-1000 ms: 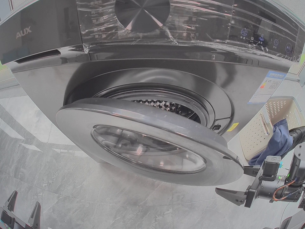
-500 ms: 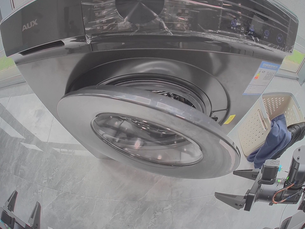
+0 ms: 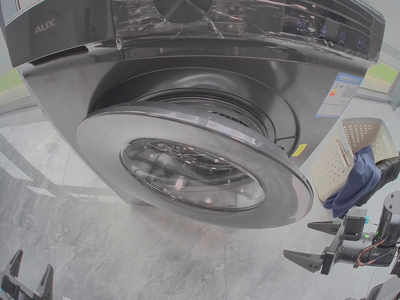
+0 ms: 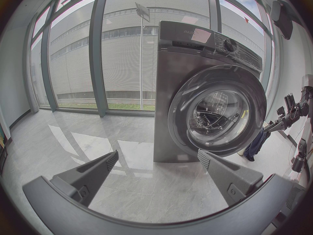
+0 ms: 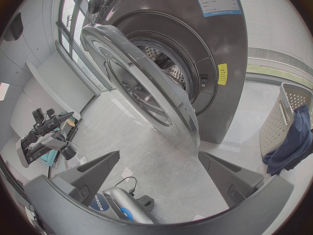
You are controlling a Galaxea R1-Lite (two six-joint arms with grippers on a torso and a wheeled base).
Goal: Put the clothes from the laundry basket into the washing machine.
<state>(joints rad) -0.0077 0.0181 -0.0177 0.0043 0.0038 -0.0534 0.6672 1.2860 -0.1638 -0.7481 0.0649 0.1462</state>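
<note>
- Grey stone floor (image 3: 125, 238), tall windows (image 4: 124, 56).
- One washing machine (image 3: 208, 71), its door (image 3: 191, 167) swung open.
- One laundry basket (image 3: 333, 163) beside it; one blue garment (image 3: 359, 180) draped over its rim.
- Two arms: left gripper (image 4: 157, 154), right gripper (image 3: 296, 239), both spread, empty.

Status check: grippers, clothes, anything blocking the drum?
Left gripper open, empty, low. Right gripper open, empty, near laundry basket. Blue garment draped over basket rim. Door half-swung across drum opening.

Floor (image 3: 125, 251) bears washing machine (image 3: 62, 101) (basket (image 3: 333, 163) beside).
</note>
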